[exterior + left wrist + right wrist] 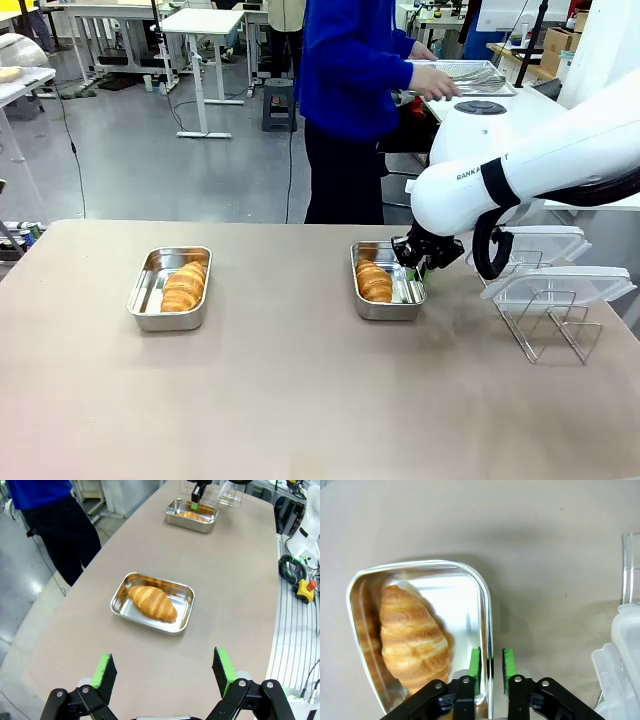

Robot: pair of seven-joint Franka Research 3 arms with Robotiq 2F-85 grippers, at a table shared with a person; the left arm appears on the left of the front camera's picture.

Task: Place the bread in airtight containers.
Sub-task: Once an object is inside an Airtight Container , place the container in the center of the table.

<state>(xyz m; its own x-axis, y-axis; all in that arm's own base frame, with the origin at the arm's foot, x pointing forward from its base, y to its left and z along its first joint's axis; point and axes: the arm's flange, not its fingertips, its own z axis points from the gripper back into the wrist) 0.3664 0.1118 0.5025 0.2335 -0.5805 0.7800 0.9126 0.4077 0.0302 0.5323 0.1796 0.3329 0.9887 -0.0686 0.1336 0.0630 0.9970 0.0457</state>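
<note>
Table (300, 400): tan, bare at the near edge.
Left gripper (162, 666): jaws wide apart, empty, above the table short of the left pan (150, 624).
Left pan: holds one croissant (152, 602), lid off.
Right pan (385, 310): holds the second croissant (375, 282), lid off.
Right gripper (420, 265): pads slightly parted astride that pan's right wall, gripping nothing; it hides the pan's far right corner.
Wire rack (555, 325): right of the right pan, carrying clear lids (560, 285), partly behind the right arm.
Person (345, 90): far side, hand (432, 82) on a metal tray (490, 78).
</note>
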